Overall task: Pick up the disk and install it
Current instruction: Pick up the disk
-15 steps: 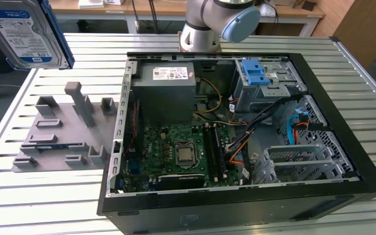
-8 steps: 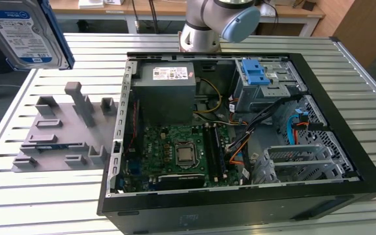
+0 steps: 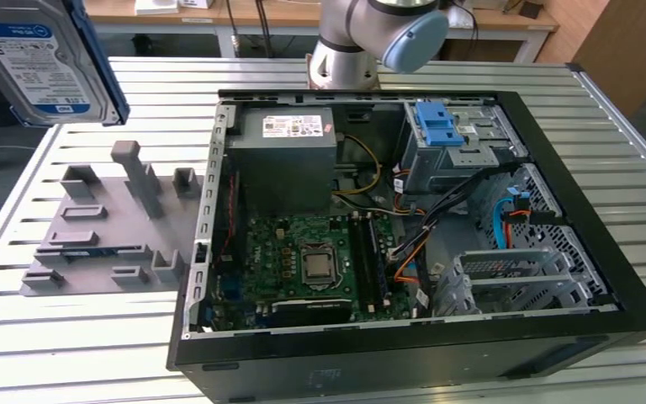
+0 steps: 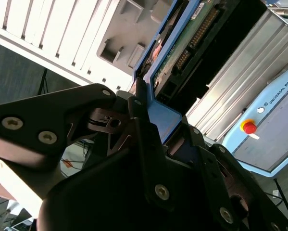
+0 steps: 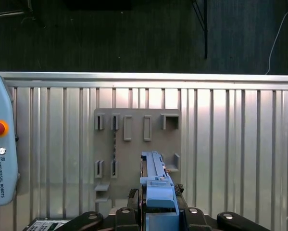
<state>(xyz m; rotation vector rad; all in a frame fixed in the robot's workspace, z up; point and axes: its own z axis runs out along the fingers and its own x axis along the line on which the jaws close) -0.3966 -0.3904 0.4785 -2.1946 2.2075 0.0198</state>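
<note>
gripper (image 4: 165, 120) clenched on the blue carrier of the disk (image 3: 40, 59), a finger on each side in the second wrist view; disk hangs in the air, label side to the exterior view, clear of the slatted table (image 3: 166, 84) and above the grey fixture plate (image 3: 98, 227); plate lies by the table's edge at the exterior view's left, just beside the open computer case (image 3: 413, 337); inside the case, motherboard (image 3: 312, 261), power supply (image 3: 283, 156), blue-latched drive cage (image 3: 458, 139)
</note>
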